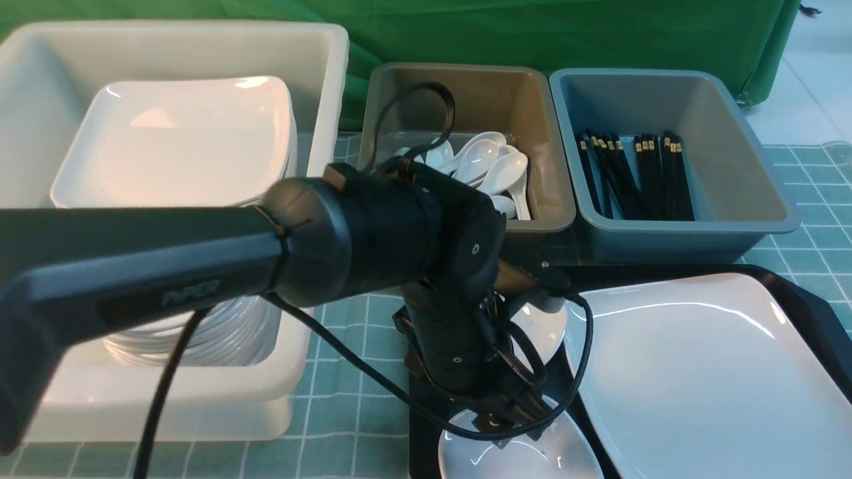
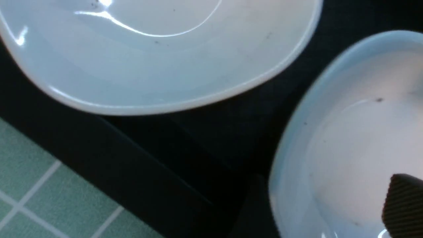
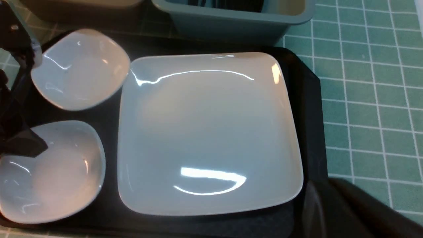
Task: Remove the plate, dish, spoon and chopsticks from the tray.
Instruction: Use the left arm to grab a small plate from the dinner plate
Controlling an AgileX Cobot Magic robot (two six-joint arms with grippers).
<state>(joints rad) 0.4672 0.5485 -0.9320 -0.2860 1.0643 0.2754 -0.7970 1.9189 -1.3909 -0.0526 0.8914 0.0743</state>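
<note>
You're poising the left tool (image 1: 516, 426), opened wide, over the lower-centre dish (image 1: 572, 458), with the plate (image 1: 699, 372) lying rightward.

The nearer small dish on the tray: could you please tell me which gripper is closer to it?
Left. The left gripper hangs just over that dish; the right gripper is across the plate.

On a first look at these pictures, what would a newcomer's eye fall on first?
The left arm stretches across the front view, the left gripper low over a small white dish. To its right, the large white plate covers most of the black tray.
</note>
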